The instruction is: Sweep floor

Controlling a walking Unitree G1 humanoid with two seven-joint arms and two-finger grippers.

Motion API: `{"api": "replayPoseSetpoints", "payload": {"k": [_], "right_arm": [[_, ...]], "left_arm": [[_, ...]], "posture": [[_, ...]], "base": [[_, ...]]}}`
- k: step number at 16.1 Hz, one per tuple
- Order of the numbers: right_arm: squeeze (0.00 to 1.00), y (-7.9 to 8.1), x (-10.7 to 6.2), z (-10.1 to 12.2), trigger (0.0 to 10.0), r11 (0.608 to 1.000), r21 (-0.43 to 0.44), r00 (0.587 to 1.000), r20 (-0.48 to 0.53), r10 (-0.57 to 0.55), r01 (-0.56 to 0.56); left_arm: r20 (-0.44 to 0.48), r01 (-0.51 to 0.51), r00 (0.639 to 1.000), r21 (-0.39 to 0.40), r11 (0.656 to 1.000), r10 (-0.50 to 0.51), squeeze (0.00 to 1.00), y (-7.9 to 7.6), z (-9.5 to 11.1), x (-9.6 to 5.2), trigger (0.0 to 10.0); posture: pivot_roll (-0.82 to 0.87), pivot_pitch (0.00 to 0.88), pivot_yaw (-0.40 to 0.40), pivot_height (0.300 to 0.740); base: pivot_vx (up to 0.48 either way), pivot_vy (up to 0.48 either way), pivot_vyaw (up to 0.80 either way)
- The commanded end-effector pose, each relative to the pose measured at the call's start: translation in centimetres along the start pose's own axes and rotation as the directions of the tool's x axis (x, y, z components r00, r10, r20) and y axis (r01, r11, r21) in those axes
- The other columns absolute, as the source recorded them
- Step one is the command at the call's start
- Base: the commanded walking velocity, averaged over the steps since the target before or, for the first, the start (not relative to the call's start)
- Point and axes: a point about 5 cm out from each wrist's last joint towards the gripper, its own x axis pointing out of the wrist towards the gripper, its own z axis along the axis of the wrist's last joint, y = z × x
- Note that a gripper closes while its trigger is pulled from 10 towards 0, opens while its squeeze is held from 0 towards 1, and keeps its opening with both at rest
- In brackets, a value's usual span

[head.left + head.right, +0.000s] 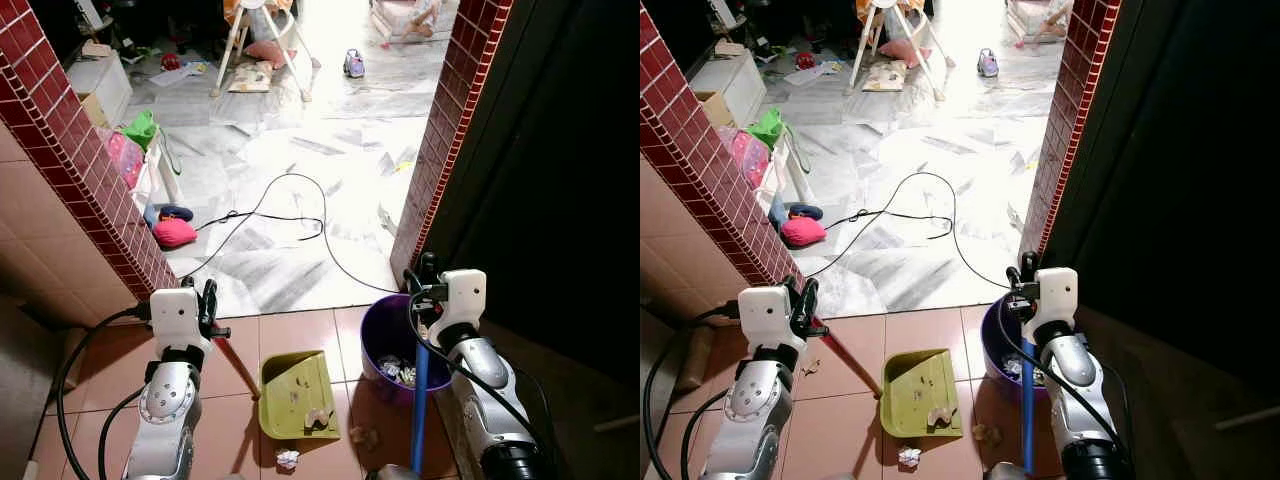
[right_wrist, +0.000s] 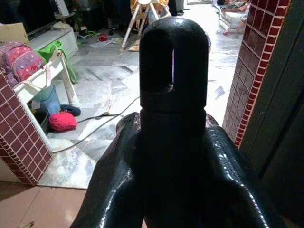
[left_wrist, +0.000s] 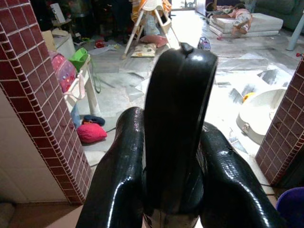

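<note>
Both grippers loaded. My left gripper (image 1: 207, 303) is clamped on the black top of the dustpan handle (image 3: 178, 118), whose red shaft (image 1: 238, 368) angles down to the green dustpan (image 1: 297, 396) lying flat on the terracotta tile floor (image 1: 300, 335). My right gripper (image 1: 428, 290) is clamped on the slotted black end cap (image 2: 173, 90) of the broom; its blue broom pole (image 1: 420, 400) drops almost straight down beside the purple bin (image 1: 372, 325).

State of the debris: a few scraps sit in the pan near its front lip, a white crumpled paper (image 1: 288, 459) lies on the tile just in front of the pan, and a brownish scrap (image 1: 362, 436) sits between the pan and the pole. The bin already holds some litter.

Risks as I read them:
- The brownish scrap is beside the pan, not at its mouth. Sweeping as is will likely push it away or miss it; the pan needs repositioning.
- I hold each handle at its very tip, so leverage is poor. A side load could twist either one in the fingers.
- Lifting the pan tilted would spill the scraps back out.
- The pole is close to the bin; a wide stroke could knock it over.
- A black cable (image 1: 300, 200) loops across the marble floor ahead: a snag hazard for the broom and my feet.
</note>
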Motion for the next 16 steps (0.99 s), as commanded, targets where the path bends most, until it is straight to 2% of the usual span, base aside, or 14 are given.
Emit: {"api": "replayPoseSetpoints", "payload": {"k": [1, 16], "right_arm": [[0.00, 0.48, 0.39, 0.16, 10.0, 0.999, 0.042, 1.000, 0.005, -0.001, 0.001], [0.00, 0.54, 0.48, 0.09, 10.0, 0.999, 0.047, 1.000, -0.002, 0.003, -0.003]], "left_arm": [[-0.159, 0.006, 0.987, 0.029, 1.000, -0.001, 0.00, 0.22, -2.87, -1.06, 10.0], [-0.163, 0.002, 0.987, 0.020, 1.000, 0.001, 0.00, 0.34, -2.87, -1.02, 10.0]], "posture": [[-0.05, 0.000, 0.031, 0.740], [-0.05, 0.000, 0.030, 0.740]], "base": [[0.000, 0.000, 0.00], [0.000, 0.000, 0.00]]}}
